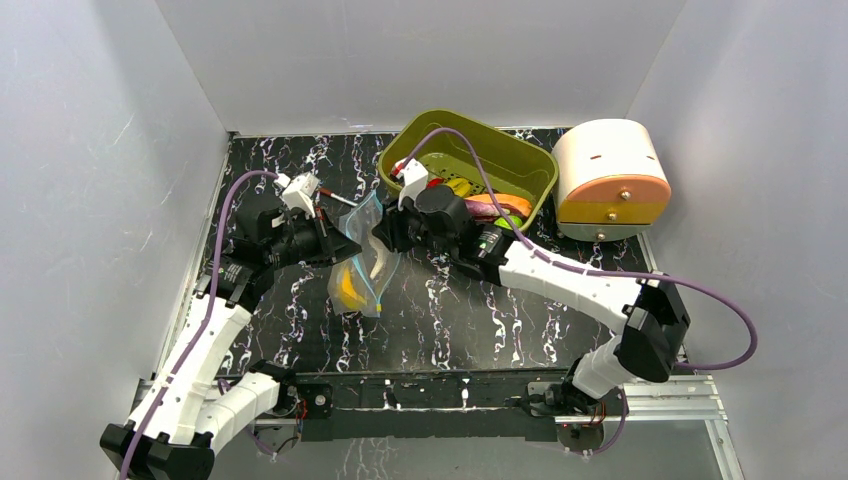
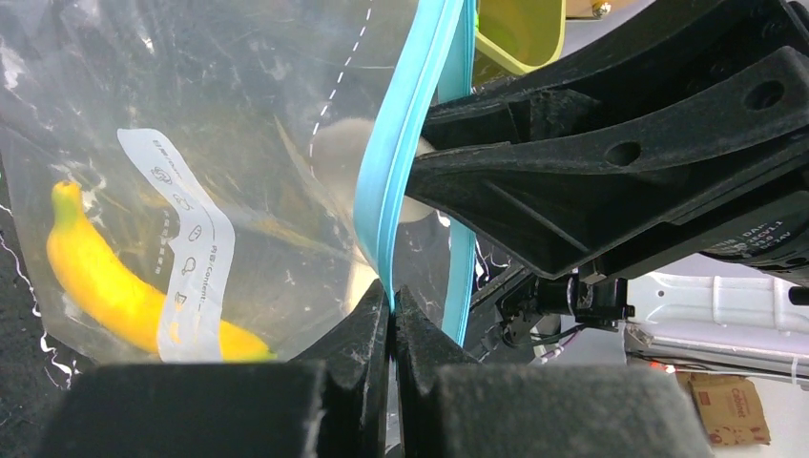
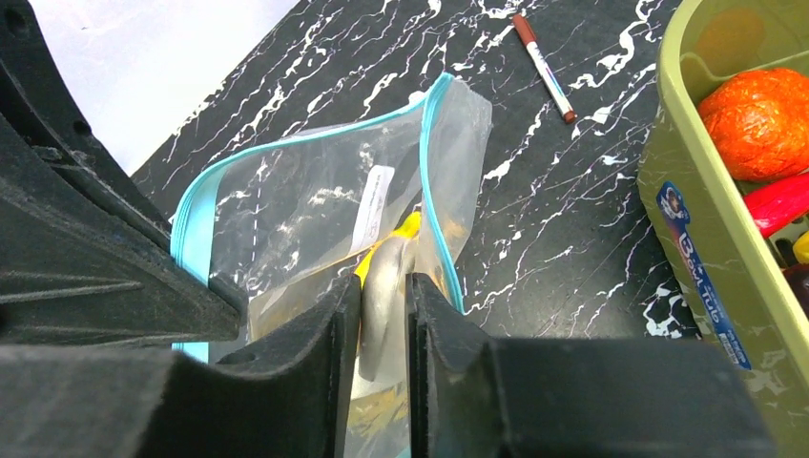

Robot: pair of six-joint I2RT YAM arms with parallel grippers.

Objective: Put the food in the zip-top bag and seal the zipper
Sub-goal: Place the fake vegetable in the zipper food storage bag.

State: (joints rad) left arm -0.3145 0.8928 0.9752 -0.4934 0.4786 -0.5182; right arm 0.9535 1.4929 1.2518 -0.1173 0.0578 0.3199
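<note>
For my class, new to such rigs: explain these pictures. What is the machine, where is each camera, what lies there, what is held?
Two robot arms share a black table. One picture looks down from above; the others come from a camera on each wrist. The left end effector is shut on the teal zipper of a clear zip-top bag containing a banana. The right end effector is at the bag's mouth, a pale object between its jaws; gripped or not is unclear. Nearby: an olive-green tub of toy food and a pen.
</note>
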